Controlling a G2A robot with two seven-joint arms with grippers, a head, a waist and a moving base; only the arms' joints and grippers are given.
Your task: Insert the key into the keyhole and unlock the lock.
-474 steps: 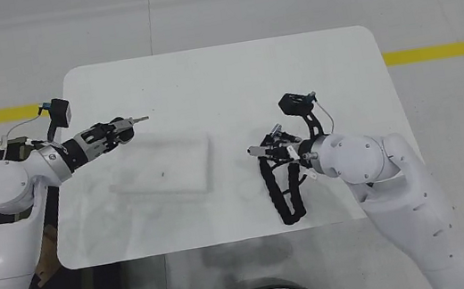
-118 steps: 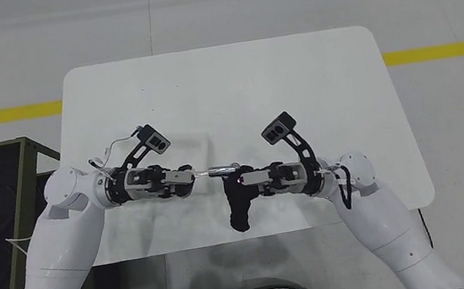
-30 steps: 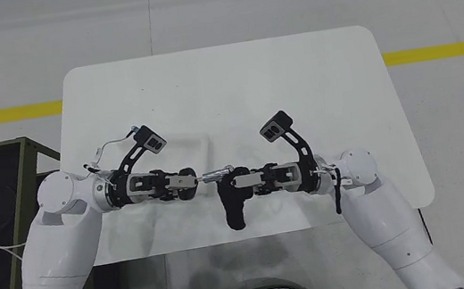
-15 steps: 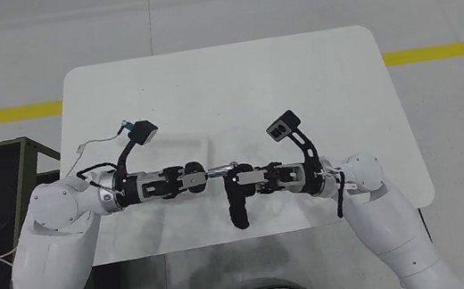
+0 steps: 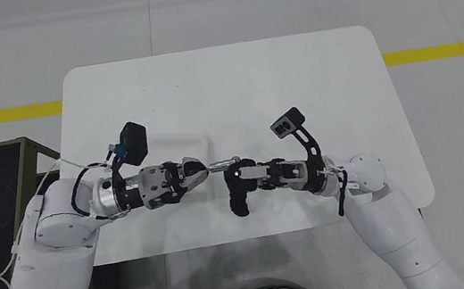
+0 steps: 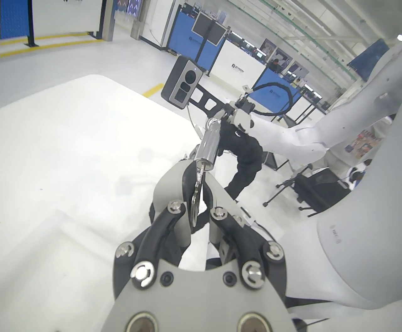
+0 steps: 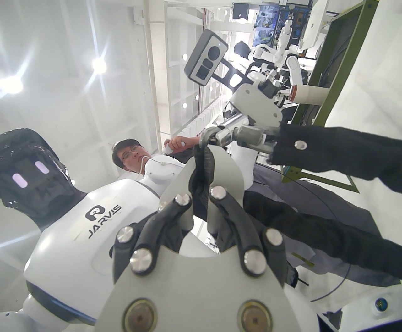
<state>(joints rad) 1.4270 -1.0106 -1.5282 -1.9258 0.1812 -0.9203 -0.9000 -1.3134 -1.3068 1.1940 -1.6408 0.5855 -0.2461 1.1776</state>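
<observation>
Over the worktop [image 5: 223, 83], near its robot-side edge: lock [image 6: 209, 143] and key [image 6: 196, 201] joined.
Your right arm [image 5: 295, 173] has its jaws clenched on the lock's black sleeve. Your left arm [image 5: 144, 189] has its jaws grasping the key, whose tip sits inside the end of the chrome cylinder.

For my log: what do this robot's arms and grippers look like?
The left arm and right arm have glossy white shells with black sections near the wrists. Each wrist carries a black bracket with a small camera box. A black cable loops at the right wrist. The left gripper and right gripper match: two pale grey curved fingers on black linkages with silver screws.
</observation>
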